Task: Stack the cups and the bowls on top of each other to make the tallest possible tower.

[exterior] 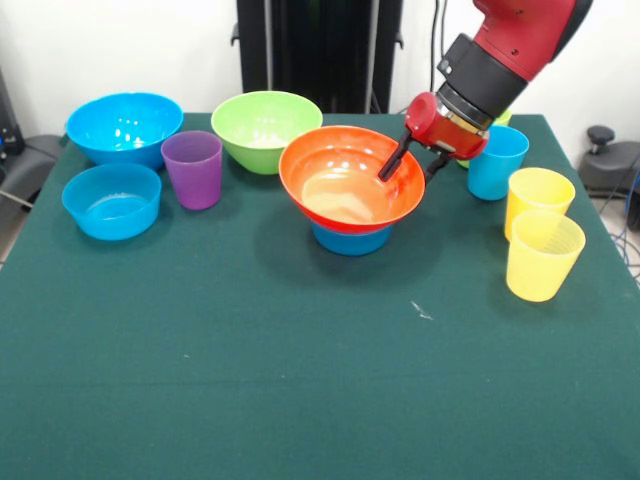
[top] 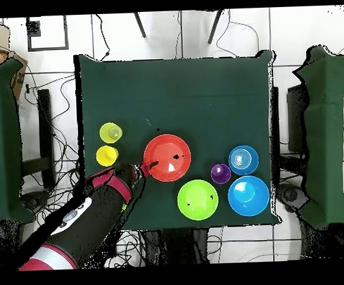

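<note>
**A:** Nearest the camera across the table, the two yellow cups (exterior: 541,243) stand upright and empty, touching each other. Thin plastic by the look — light, slick, likely to flex; a pinch over the rim seems safest.

**B:** And the middle?

**A:** The orange bowl (exterior: 345,180) sits on a small blue bowl (exterior: 349,240), nothing in it. The gripper (exterior: 412,165) straddles its right rim, one finger inside, one outside — whether they pinch it or stand loose I cannot tell.

**B:** The rest?

**A:** The purple cup (exterior: 193,168) stands alone on the cloth beside a second small blue bowl (exterior: 111,200). Farther back are the blue cup (exterior: 496,161), green bowl (exterior: 266,128) and large blue bowl (exterior: 124,126) — all empty, glossy, probably slippery.
</note>
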Tool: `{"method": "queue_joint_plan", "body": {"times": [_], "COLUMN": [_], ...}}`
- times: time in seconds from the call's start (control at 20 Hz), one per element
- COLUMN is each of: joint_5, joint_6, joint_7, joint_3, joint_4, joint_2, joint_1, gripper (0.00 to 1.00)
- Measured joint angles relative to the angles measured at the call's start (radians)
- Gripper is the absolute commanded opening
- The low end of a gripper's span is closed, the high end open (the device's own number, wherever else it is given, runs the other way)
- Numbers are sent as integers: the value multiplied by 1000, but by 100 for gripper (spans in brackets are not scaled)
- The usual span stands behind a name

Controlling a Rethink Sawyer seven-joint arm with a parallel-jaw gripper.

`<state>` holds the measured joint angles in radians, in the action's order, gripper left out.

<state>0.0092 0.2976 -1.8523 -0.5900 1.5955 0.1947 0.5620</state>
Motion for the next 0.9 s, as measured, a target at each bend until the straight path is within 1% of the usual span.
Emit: {"method": "queue_joint_plan", "body": {"times": [0.5, 0.7, 0.9], "joint_5": [0, 0, 0], "joint_6": [12, 28, 58], "joint_7": [0, 0, 0], "joint_3": [0, 1, 2], "joint_4": [0, 0, 1], "joint_2": [5, 21, 61], "joint_1": [0, 0, 0], "gripper": [100, 100, 100]}}
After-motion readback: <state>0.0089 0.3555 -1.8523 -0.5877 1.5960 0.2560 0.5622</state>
